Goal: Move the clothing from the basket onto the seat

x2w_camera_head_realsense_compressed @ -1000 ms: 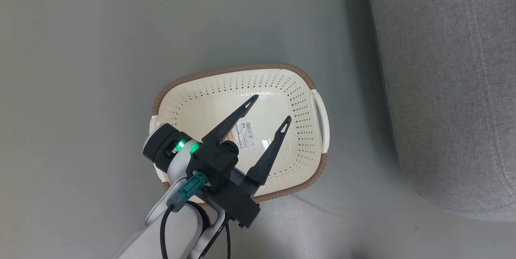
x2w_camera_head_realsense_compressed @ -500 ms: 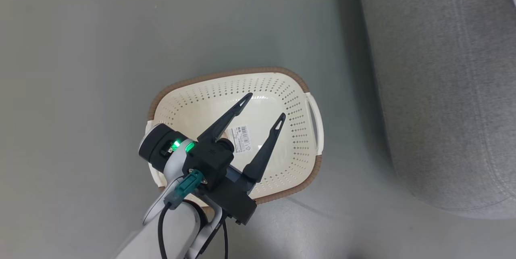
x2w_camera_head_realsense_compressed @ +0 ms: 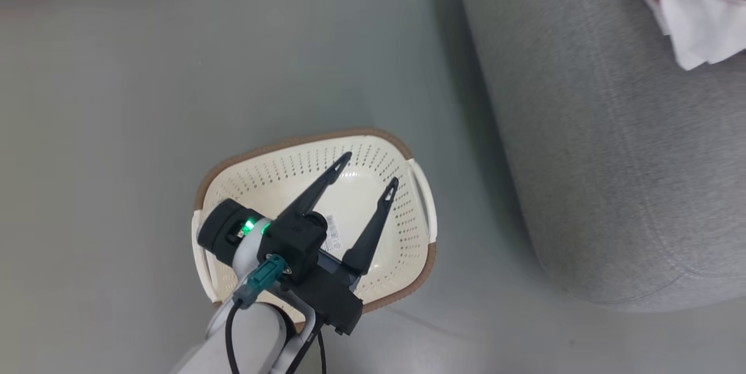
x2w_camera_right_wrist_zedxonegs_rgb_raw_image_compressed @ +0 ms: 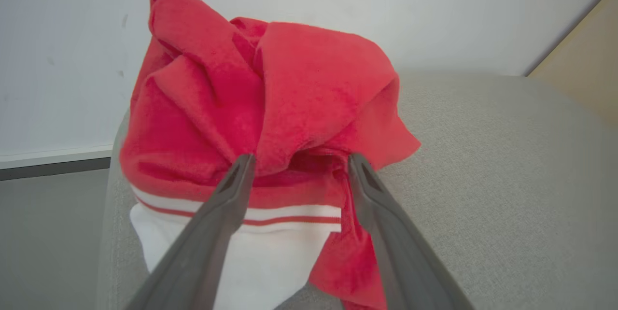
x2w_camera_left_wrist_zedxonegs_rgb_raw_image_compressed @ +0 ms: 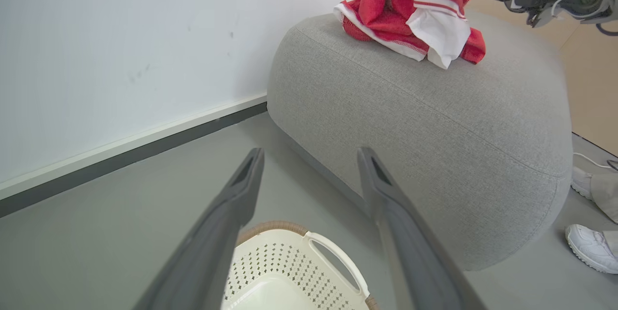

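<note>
Red clothing (x2w_camera_right_wrist_zedxonegs_rgb_raw_image_compressed: 270, 121) lies heaped on top of the grey seat (x2w_camera_head_realsense_compressed: 612, 158), well away from the basket (x2w_camera_head_realsense_compressed: 274, 179) down on the floor (x2w_camera_head_realsense_compressed: 116, 100). My right claw (x2w_camera_right_wrist_zedxonegs_rgb_raw_image_compressed: 300, 158) stands spread at the heap, with fabric bulging between its tips but not pinched. My left claw (x2w_camera_head_realsense_compressed: 370, 169) hangs wide open over the basket. The cloth looks light, limp and grippy, so I'd pinch a raised fold.

Wide-spread left gripper (x2w_camera_head_realsense_compressed: 370, 169) over basket (x2w_camera_head_realsense_compressed: 274, 179); clothing (x2w_camera_head_realsense_compressed: 696, 18) on seat (x2w_camera_head_realsense_compressed: 583, 141).
</note>
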You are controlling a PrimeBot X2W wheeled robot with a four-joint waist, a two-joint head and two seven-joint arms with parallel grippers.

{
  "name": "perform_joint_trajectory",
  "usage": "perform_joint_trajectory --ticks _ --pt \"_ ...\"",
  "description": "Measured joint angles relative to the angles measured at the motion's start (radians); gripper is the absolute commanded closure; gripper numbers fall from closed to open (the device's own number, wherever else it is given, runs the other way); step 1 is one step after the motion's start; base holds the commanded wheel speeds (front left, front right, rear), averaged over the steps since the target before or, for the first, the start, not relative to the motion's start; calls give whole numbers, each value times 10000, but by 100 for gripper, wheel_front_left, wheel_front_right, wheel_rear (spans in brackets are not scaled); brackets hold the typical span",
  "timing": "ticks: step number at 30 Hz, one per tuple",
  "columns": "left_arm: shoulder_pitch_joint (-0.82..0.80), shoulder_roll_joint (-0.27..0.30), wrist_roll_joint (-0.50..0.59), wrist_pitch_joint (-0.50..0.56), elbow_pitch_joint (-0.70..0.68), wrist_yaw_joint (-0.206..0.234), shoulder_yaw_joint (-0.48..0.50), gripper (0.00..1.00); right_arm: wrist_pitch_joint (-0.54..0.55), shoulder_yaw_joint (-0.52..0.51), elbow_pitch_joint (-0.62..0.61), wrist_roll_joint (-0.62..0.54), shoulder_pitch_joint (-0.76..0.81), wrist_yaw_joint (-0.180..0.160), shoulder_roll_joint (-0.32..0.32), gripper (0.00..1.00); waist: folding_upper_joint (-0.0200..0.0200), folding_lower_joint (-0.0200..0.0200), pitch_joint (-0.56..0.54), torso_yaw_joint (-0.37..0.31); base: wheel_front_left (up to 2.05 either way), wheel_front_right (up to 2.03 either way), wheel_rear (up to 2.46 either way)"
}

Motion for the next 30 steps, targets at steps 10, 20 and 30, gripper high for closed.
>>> perform_joint_trajectory --ticks 10,20,30 --pt "148 -339 -255 -355 654 -19 -15 0 -88 290 -155 -263 466 90 -77 0 -1 -1 -1216 -265 0 0 0" --pt "533 -654 -727 -780 1306 -17 192 0 -98 380 -395 -261 1225 161 -90 0 -1 -2 -2639 -119 0 0 0" --pt "1485 -470 -1175 -1135 1802 178 802 0 -98 533 -1266 -174 2716 165 640 0 -1 -3 -4071 391 0 0 0"
